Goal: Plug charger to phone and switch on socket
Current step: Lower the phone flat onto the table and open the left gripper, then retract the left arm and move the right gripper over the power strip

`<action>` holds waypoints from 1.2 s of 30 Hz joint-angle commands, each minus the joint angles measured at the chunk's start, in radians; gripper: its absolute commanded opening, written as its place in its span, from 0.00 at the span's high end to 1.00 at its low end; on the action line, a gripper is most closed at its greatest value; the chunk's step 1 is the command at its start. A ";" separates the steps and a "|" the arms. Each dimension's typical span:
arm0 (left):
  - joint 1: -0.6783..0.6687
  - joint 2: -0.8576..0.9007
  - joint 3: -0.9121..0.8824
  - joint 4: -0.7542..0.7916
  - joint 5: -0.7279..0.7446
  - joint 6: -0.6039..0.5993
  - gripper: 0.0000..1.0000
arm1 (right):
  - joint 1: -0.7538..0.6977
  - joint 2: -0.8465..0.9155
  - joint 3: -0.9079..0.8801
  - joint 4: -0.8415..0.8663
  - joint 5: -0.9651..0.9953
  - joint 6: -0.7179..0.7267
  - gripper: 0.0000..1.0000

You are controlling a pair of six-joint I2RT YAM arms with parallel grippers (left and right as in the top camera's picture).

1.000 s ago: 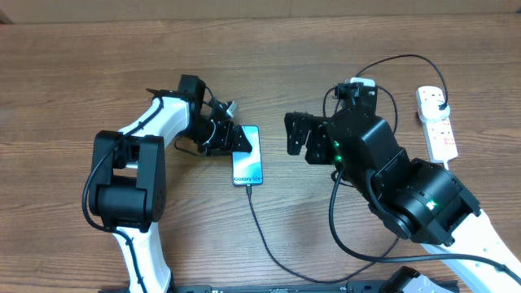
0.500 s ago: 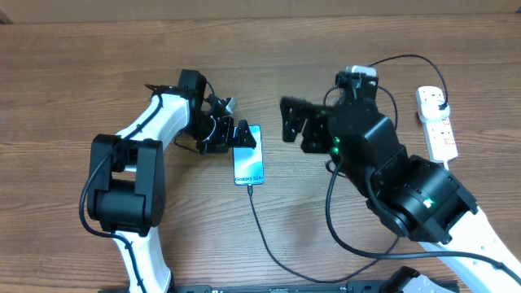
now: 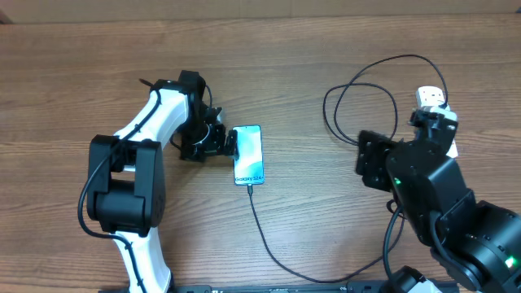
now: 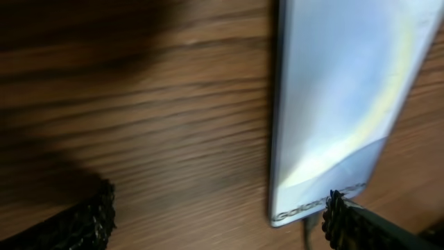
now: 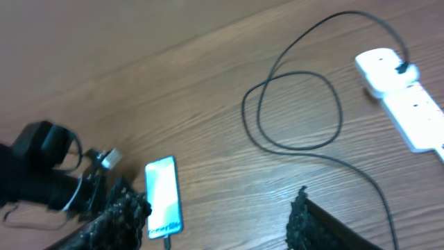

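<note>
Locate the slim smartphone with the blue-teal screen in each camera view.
Overhead: slim smartphone with blue-teal screen, left of centre.
Left wrist: upper right, close up, filling that side.
Right wrist: bottom left.
Shared landmark: thin black cable leaving the phone's end with the white text.

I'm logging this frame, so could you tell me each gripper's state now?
Left gripper: open, empty, at the phone.
Right gripper: open, empty.
</note>
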 commanded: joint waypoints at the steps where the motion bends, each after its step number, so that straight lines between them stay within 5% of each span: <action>1: 0.010 -0.145 0.011 -0.013 -0.130 -0.031 0.00 | -0.066 -0.014 0.015 -0.002 0.044 0.031 0.44; 9: 0.008 -0.573 0.011 -0.011 -0.159 -0.032 0.00 | -0.232 -0.014 0.015 -0.073 -0.036 0.054 0.53; 23: 0.008 -1.194 -0.058 -0.033 -0.466 -0.077 0.00 | -0.467 0.011 0.015 -0.161 -0.043 0.140 0.49; 36: 0.008 -1.243 -0.247 -0.037 -0.579 -0.073 0.00 | -0.475 0.136 0.015 -0.179 -0.149 0.188 0.52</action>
